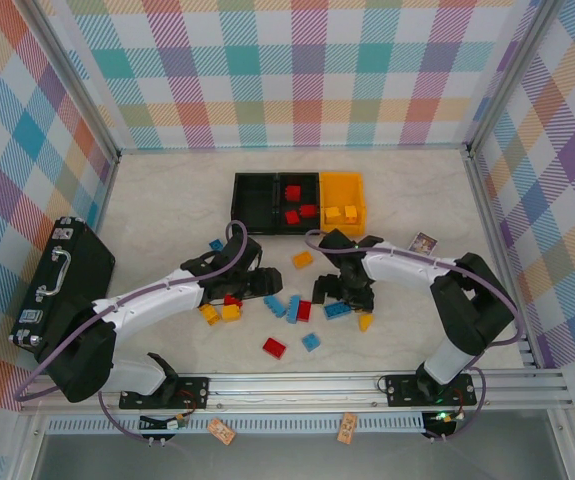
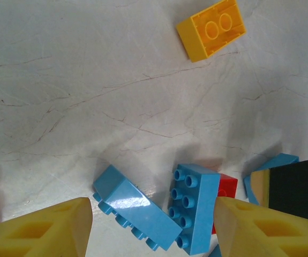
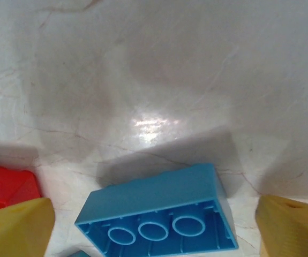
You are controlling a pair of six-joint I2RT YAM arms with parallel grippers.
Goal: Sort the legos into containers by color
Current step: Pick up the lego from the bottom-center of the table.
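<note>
Item: right gripper, mine. Jaws released and wide, straddling a blue brick with nothing grasped. I judge they are set so to close on it.
Brick: on the table among loose legos, well apart from the bins. Its hollow underside faces my wrist camera. Its long axis runs finger to finger, so my fingers would meet its short ends.
Item: left gripper. Parted over a blue pair, holding nothing.

Legos: red, blue, yel.-orange. Containers: two blk, one yel.-orange. Tabletop: cream w/ grey marble veining. Walls: pastel multicolour plaid. Suitcase: blk w/ silver trim. Arms: white & blk; cables purple.
</note>
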